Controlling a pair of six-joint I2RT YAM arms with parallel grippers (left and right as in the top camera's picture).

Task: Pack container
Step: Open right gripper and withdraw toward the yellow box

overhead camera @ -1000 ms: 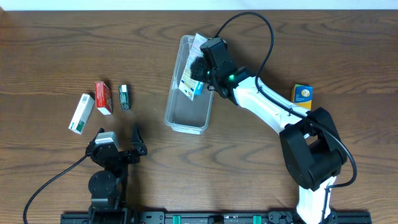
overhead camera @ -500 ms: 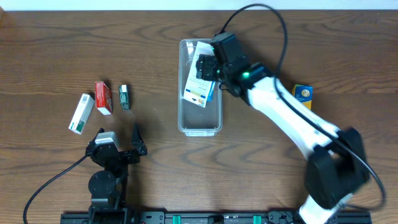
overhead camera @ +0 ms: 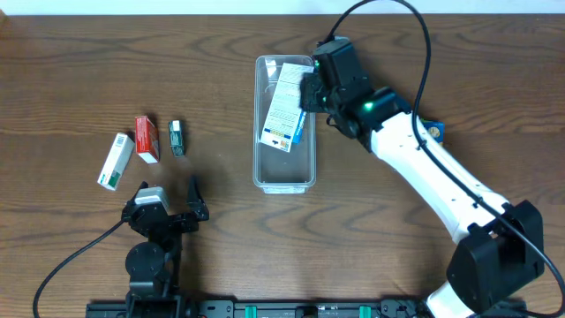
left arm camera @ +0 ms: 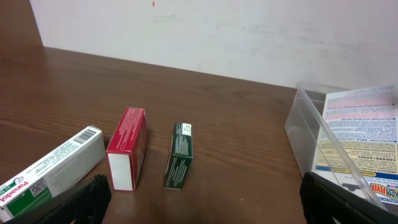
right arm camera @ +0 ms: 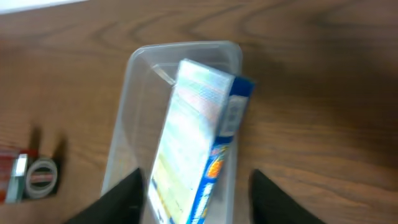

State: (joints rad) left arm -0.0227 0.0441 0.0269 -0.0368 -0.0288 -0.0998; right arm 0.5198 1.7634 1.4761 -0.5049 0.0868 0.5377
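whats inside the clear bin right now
One blue and white box leans at the far end of the container; its near end is bare. Anything beneath the box is hidden.

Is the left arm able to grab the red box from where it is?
Probably yes. The left gripper is open and faces the red box, with only bare table between them. The white box sits close beside it, though.

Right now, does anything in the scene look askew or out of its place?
Yes. The blue-and-white box inside the container does not lie flat: it rests tilted on one long edge, with its blue side against one long wall.
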